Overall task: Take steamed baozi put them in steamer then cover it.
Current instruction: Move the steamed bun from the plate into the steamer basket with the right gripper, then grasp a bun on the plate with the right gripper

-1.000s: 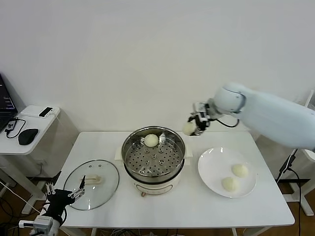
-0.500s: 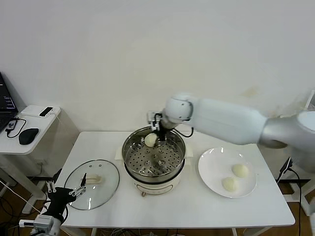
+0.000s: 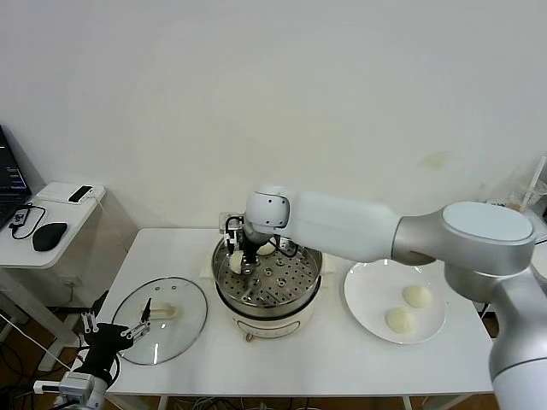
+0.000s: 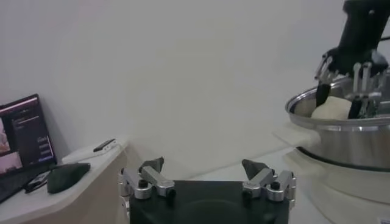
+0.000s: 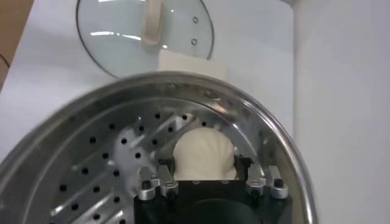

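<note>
My right gripper [image 3: 242, 259] reaches into the left part of the steamer [image 3: 256, 299] and is shut on a steamed baozi [image 3: 234, 263]. In the right wrist view that creamy bun [image 5: 204, 149] sits between the fingers [image 5: 167, 176], just above the perforated tray [image 5: 91, 158] near the pot's wall. A second baozi [image 3: 267, 249] lies at the back of the tray, partly behind the arm. Two more baozi [image 3: 416, 295] [image 3: 397, 319] rest on the white plate [image 3: 367, 286]. The cover [image 3: 160, 319] lies flat on the table left of the steamer. My left gripper [image 3: 111, 333] waits open near the cover's front edge.
A side desk [image 3: 51, 218] with a mouse and a laptop stands at the far left. The right arm [image 3: 359, 226] stretches across above the steamer's right side. From the left wrist, the steamer [image 4: 347, 143] and the other gripper holding the bun [image 4: 332, 109] show farther off.
My right arm has swung left from behind the plate to over the steamer and lowered the held baozi down into the pot's left side. The left arm has not moved.
</note>
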{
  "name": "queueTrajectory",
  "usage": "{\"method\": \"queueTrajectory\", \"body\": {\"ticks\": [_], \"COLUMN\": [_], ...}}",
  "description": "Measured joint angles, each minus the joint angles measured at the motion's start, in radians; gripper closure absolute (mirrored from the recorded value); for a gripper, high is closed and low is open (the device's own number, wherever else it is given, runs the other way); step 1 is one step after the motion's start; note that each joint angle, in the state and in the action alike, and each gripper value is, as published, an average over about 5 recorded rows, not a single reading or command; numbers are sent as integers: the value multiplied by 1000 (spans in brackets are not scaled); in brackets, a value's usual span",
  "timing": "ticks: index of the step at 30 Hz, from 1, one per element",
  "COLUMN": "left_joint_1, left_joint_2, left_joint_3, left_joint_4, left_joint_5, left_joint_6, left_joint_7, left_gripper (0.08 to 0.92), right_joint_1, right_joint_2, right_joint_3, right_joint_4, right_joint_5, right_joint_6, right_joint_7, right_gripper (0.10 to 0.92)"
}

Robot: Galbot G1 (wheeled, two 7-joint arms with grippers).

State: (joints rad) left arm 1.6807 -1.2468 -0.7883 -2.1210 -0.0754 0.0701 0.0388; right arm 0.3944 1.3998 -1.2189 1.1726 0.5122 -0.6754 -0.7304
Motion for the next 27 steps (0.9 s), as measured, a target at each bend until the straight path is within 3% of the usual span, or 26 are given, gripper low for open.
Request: {"method": "queueTrajectory", "body": {"ticks": [4, 11, 14, 27], "left_joint_1": [0, 0, 2, -7], "left_joint_2": [0, 1, 5, 24], "left_joint_3": [2, 2, 3, 10], "left_joint_4": [1, 2, 7, 19], "left_joint_5": [0, 0, 0, -7], "left_joint_6": [-1, -1, -1, -1], "left_joint_7": [0, 0, 0, 1], "left_gripper": [177, 177, 177, 177], "right_joint_1": [-2, 13, 33, 153], "right_joint_2": [12, 4, -16, -274], "right_joint_3": [-2, 4, 11, 13], "right_joint_4": [-15, -10, 5, 156], "right_joint_5": [-4, -23, -39, -157], "right_joint_6": [-7, -10, 0, 141], "right_joint_7": [1, -21, -54, -247], "right_gripper": [402, 240, 208, 203]}}
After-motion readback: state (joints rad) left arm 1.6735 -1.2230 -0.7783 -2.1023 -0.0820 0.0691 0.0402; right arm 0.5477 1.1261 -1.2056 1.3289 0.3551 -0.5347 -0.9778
